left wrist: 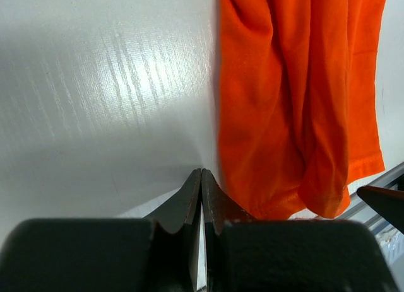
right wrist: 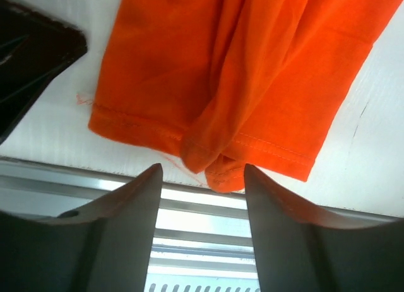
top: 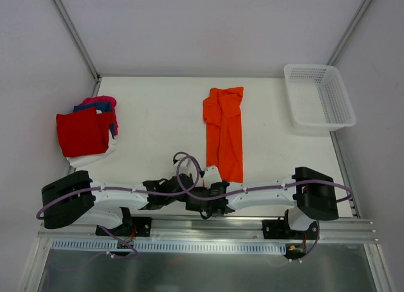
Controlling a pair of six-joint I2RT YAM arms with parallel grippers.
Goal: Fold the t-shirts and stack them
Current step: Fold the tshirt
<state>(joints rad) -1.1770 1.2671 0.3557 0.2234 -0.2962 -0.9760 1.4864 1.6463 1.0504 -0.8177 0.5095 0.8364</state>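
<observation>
A bright orange t-shirt [top: 225,131], folded into a long strip, lies mid-table; its near hem reaches the front edge. It also shows in the left wrist view [left wrist: 297,103] and the right wrist view [right wrist: 240,71]. My left gripper [top: 201,176] is shut and empty, its tips [left wrist: 202,176] on the table just left of the shirt's near left edge. My right gripper [top: 222,187] is open and empty [right wrist: 202,171], over the front rail with the hem just beyond its fingertips. A pile of t-shirts with a red one [top: 82,133] on top, and blue, magenta and white ones under it, lies at the left.
A white mesh basket [top: 319,96] stands at the far right corner. A metal rail [top: 208,232] runs along the table's front edge. The left gripper's dark body [right wrist: 35,58] shows at the right wrist view's upper left.
</observation>
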